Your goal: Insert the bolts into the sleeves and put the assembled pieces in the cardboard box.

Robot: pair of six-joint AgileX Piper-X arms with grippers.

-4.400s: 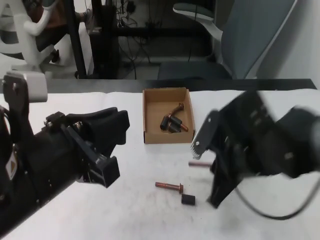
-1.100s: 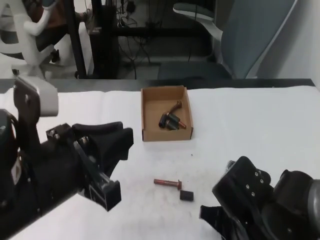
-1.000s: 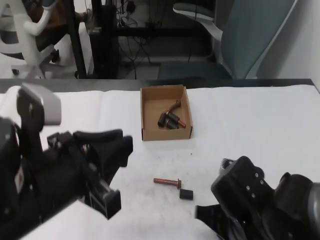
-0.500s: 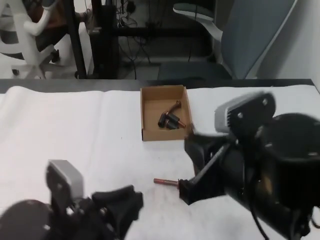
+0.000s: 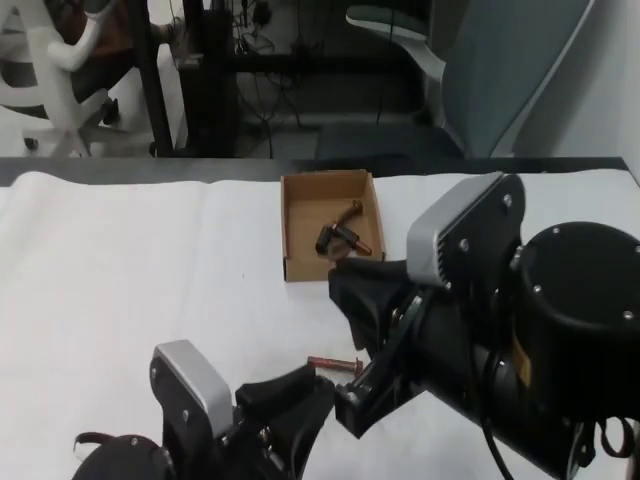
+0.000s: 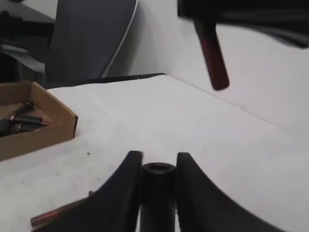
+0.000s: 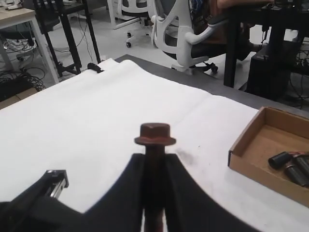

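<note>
Gripping a black, hollow sleeve (image 6: 158,193) upright, the left gripper (image 6: 158,160) had its fingers (image 6: 126,186) closed on the sleeve's sides near the table's (image 5: 120,260) front edge. The right gripper (image 7: 154,163) clamped a rusty-brown bolt (image 7: 154,135) by its shank, flanged hex head upward. A loose bolt (image 5: 333,364) lay toward the front edge. The cardboard box (image 5: 305,270) sat by the far edge with dark assembled pieces (image 5: 340,238) inside. Earlier the left arm (image 5: 190,410) stood at the left edge and the right arm (image 5: 560,330) low at the front right corner; both had since swung toward the loose bolt. A yellow label (image 5: 520,352) on the right arm was unreadable.
</note>
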